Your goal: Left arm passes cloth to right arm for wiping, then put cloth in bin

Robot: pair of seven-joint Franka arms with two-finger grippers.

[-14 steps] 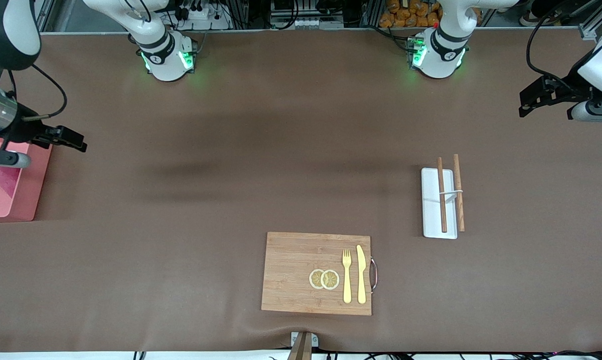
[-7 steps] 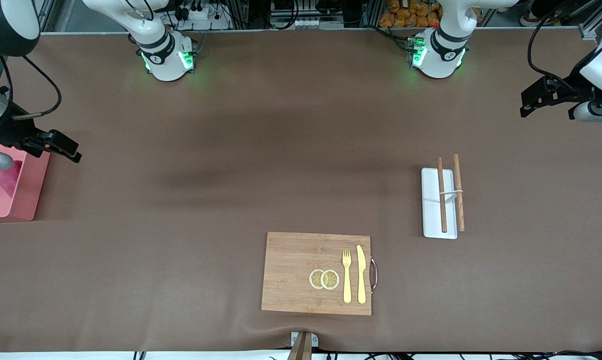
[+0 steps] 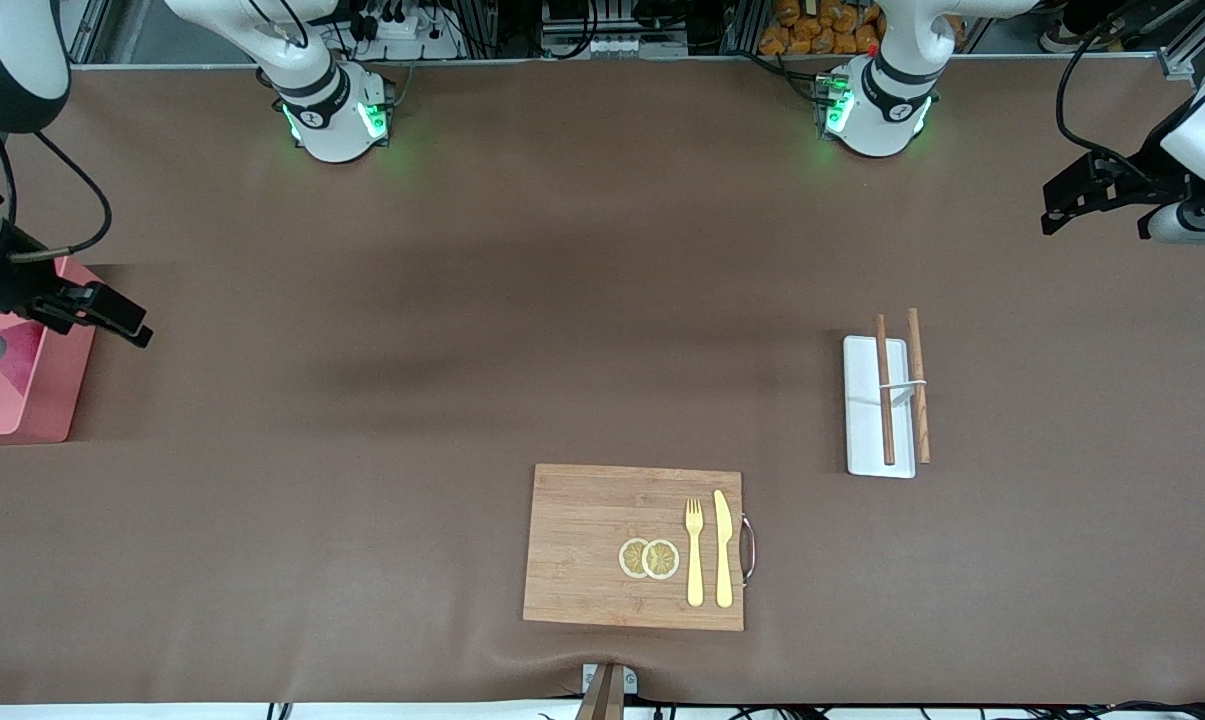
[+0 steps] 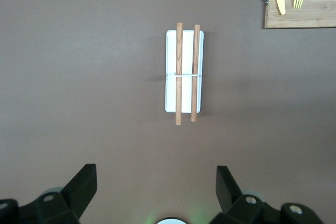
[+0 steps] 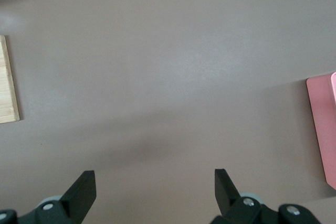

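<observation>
The salmon-pink bin [image 3: 57,400] stands at the right arm's end of the table; its edge also shows in the right wrist view [image 5: 319,124]. A crimson patch inside it is the cloth [image 3: 20,348], partly hidden by the right arm's wrist. My right gripper [image 3: 122,322] hangs over the table just beside the bin's wall, open and empty [image 5: 154,190]. My left gripper [image 3: 1054,208] waits up in the air over the left arm's end of the table, open and empty [image 4: 156,184].
A wooden board [image 3: 587,545] with a yellow fork, a knife and two lemon slices lies near the front edge. A flat white tray [image 3: 862,445] with two wooden sticks lies toward the left arm's end, and shows in the left wrist view [image 4: 185,40].
My right arm has drawn back toward its end of the table and its gripper has shifted a little along the bin's wall. The left arm has barely moved.
</observation>
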